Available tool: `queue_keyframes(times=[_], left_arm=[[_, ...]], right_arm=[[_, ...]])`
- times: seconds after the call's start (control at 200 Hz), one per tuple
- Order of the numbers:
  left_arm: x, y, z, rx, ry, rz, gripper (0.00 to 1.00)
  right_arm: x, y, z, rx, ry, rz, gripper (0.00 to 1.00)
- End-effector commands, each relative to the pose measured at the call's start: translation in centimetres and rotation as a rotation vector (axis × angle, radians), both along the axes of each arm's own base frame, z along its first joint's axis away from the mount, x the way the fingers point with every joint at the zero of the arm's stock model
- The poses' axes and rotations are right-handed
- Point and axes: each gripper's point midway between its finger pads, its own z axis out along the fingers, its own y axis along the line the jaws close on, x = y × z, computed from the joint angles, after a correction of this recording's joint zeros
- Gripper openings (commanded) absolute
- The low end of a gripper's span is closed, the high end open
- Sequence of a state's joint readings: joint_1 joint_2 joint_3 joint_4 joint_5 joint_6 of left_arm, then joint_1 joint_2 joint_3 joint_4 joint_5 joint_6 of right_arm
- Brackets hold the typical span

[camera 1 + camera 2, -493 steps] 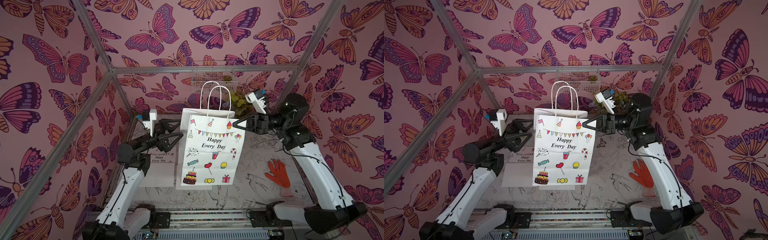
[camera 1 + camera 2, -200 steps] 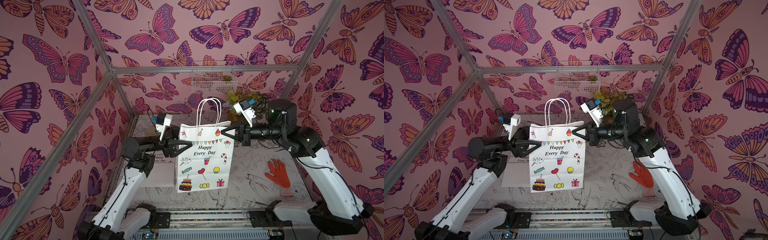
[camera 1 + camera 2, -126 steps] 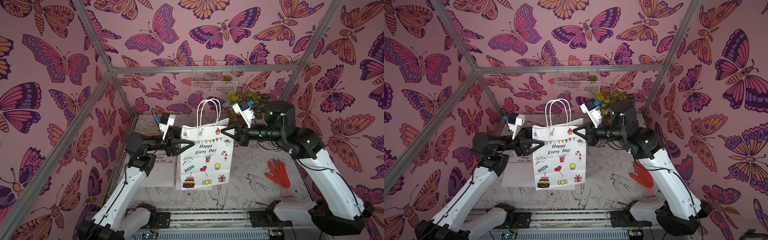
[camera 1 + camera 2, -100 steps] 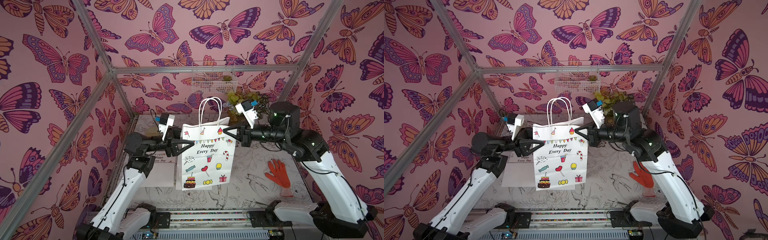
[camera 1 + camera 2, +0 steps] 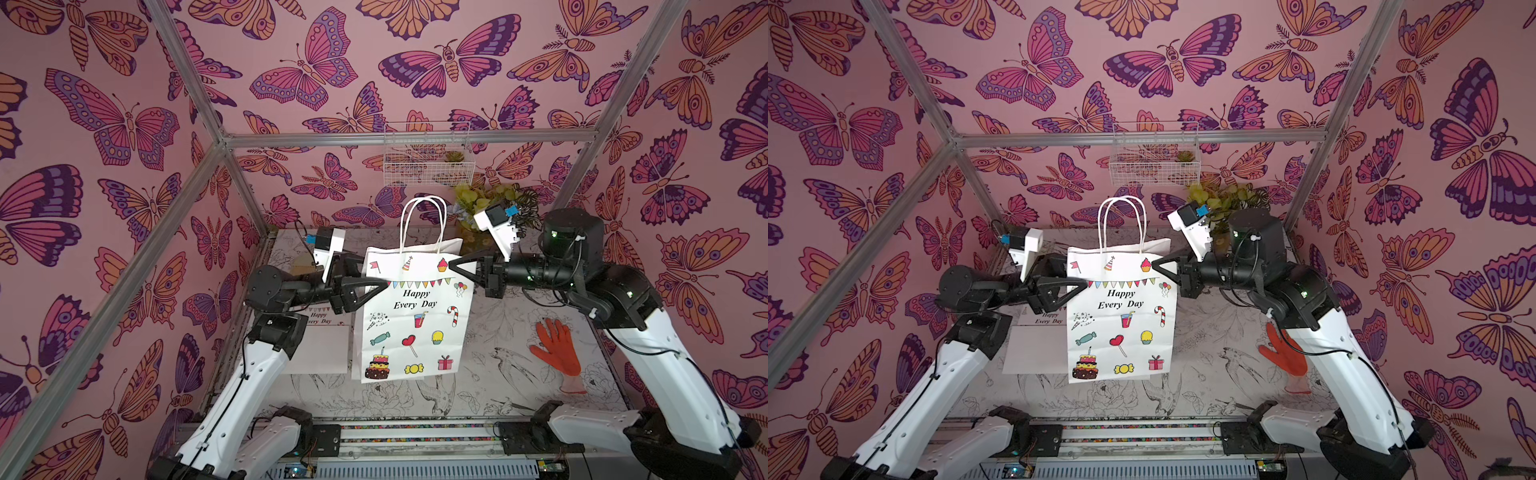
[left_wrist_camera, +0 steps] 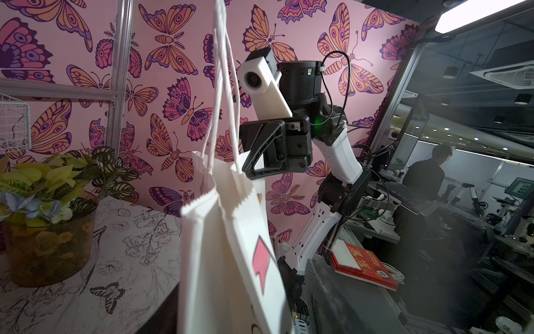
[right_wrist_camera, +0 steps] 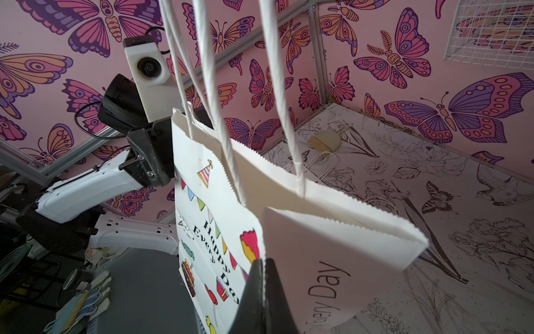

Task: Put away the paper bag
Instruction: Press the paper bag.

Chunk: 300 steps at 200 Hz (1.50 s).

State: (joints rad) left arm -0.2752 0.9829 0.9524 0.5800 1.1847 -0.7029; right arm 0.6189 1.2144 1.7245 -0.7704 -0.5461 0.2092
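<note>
In both top views bag (image 5: 415,324) hangs upright in mid-air betw. the arms, clear of table (image 5: 498,374). Top views and R wrist view show R gripper (image 7: 262,286) pinched tight on bag's upper side fold. L gripper (image 5: 374,276): jaws apart astride opposite edge in top views, grip can't be told. L wrist view gives just bag rim & handles (image 6: 222,86).

— Where is there room?
— My right hand (image 5: 451,264) can pass over the bare bench (image 5: 498,332) between the hanging paper bag (image 5: 411,324) and the orange glove (image 5: 555,347).
— What's in the way?
— The potted plant (image 5: 490,203) and wire basket (image 5: 428,162) behind it; a flat bag (image 5: 320,353) lies below my left hand (image 5: 374,276).
</note>
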Motion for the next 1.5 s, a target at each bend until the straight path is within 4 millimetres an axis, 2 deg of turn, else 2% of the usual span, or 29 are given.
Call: queue_keyframes(times=[0.0,0.2,0.556,0.766,0.991,1.151,1.277,1.392,1.457,1.497], left_arm=[[-0.3,0.6,1.5,-0.028,-0.075,0.08,0.58],[-0.6,1.4,2.2,-0.045,-0.113,0.164,0.55],[-0.3,1.5,1.6,-0.004,-0.095,0.191,0.48],[-0.1,2.0,1.4,0.015,-0.1,0.262,0.29],[-0.2,2.3,1.6,0.015,-0.11,0.286,0.24],[-0.1,2.3,1.5,0.017,-0.11,0.285,0.1],[0.0,2.3,1.3,0.021,-0.106,0.285,0.07],[0.2,2.3,1.2,0.023,-0.105,0.291,0.01],[0.4,2.3,1.0,0.026,-0.103,0.296,0.0],[0.6,2.4,0.9,0.027,-0.101,0.302,0.0]], right_arm=[[-0.4,0.1,0.4,0.013,-0.009,0.009,0.0],[-1.0,0.3,-0.5,-0.006,0.019,0.045,0.0],[-1.2,0.1,-0.6,-0.011,0.011,0.044,0.0],[-1.2,0.4,-1.2,-0.016,0.025,0.052,0.0],[-1.2,0.7,-1.3,-0.02,0.029,0.056,0.0],[-1.3,0.8,-1.2,-0.017,0.025,0.06,0.0],[-1.4,0.6,-0.9,-0.01,0.016,0.057,0.0],[-1.7,0.5,-0.5,0.003,0.009,0.058,0.0],[-1.8,0.4,-0.4,0.009,0.004,0.059,0.09],[-2.0,0.3,-0.4,0.01,0.002,0.058,0.17]])
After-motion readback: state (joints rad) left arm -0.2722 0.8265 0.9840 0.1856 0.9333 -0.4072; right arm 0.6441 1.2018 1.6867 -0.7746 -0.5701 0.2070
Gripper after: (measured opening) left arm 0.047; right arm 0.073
